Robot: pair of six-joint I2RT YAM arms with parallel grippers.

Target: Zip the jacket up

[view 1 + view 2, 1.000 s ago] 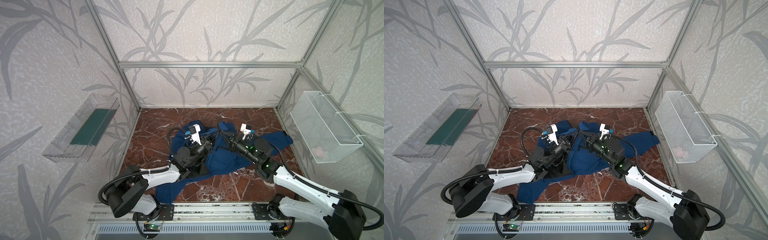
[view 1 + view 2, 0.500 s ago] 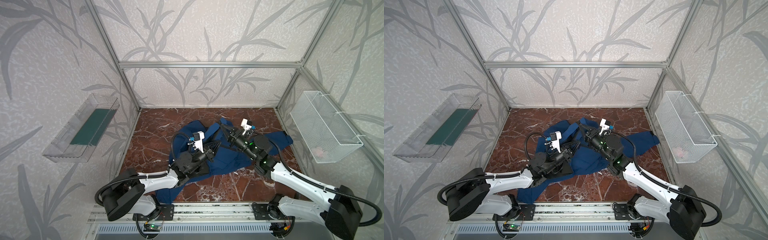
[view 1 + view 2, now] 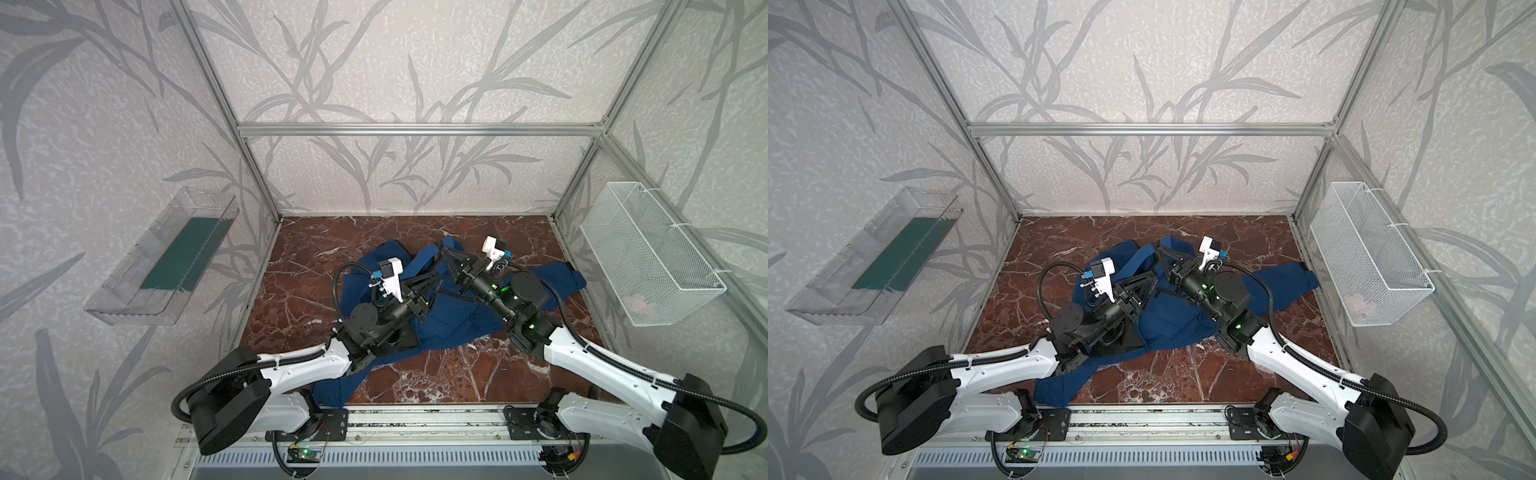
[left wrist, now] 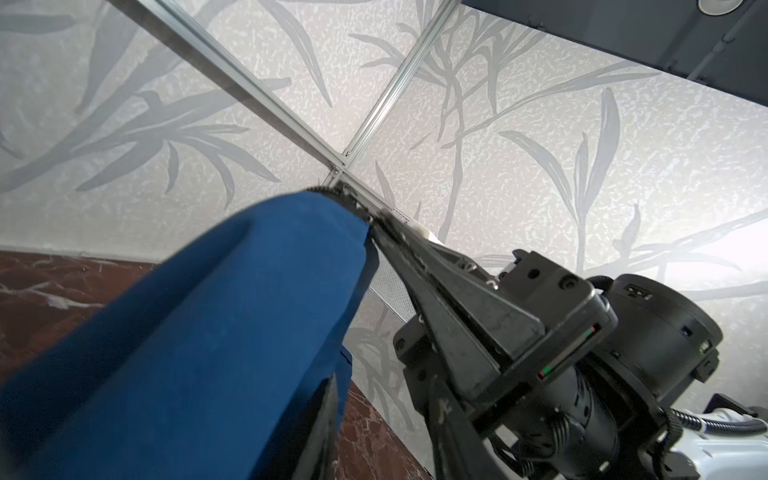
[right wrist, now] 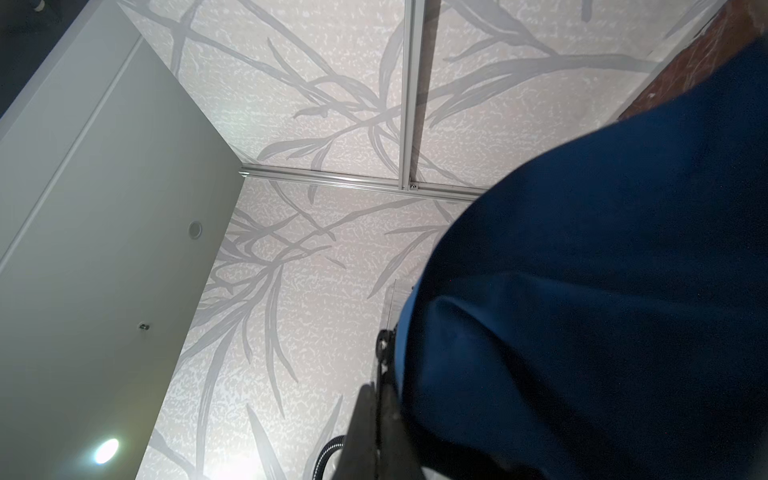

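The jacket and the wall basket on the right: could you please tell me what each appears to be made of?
The jacket: soft woven fabric, matte navy; it folds and drapes. Likely cotton or a blend, unclear. The basket: white-coated wire mesh, probably metal; the open grid shows through.

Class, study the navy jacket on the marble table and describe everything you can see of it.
The jacket is navy-blue soft-looking cloth, crumpled mid-table on the red marble tabletop. One sleeve trails right; more cloth reaches the front edge. Dark zipper teeth line a raised edge, pinched in the shut right gripper. The left gripper hovers over its folds.
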